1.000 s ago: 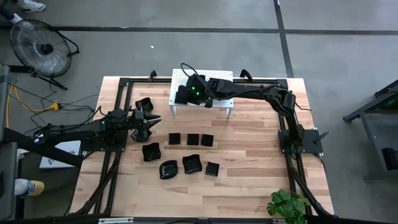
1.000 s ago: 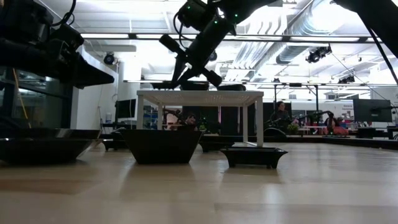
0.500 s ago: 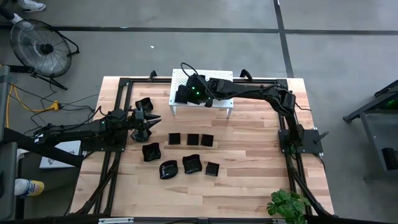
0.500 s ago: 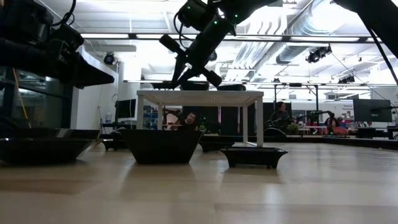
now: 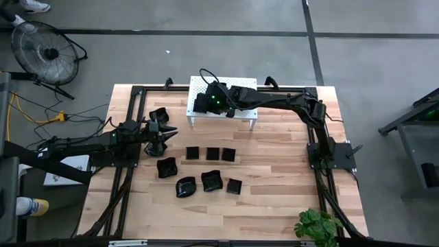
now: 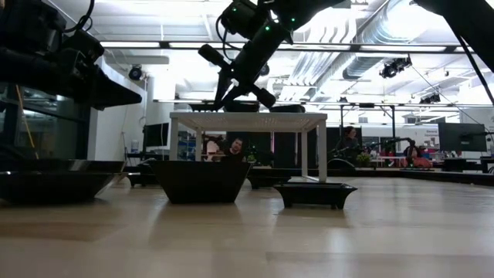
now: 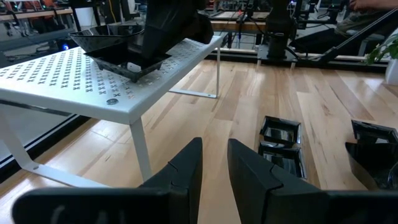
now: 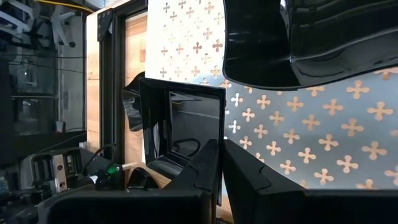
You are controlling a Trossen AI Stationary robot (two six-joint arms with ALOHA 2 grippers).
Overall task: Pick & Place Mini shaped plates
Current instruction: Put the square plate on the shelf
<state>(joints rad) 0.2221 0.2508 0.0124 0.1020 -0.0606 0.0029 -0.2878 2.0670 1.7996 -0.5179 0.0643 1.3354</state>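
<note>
Right gripper (image 5: 203,104) pinches a glossy black square plate (image 8: 186,127) by its rim over the white perforated stand (image 5: 243,86). Left gripper (image 7: 213,163), fingers narrowly parted, holds nothing.

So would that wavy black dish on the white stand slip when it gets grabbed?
Probably stiff: the wavy black dish keeps a crisp rim. Its glossy surface looks slippery, so thin fingers could slide. Likely light, and its flat base sits steady on the white perforated stand.

Glossy black plates (image 5: 212,181) look like smooth plastic; the tabletop (image 5: 274,178) is pale wood; the stand (image 7: 81,87) is matt white perforated metal.
</note>
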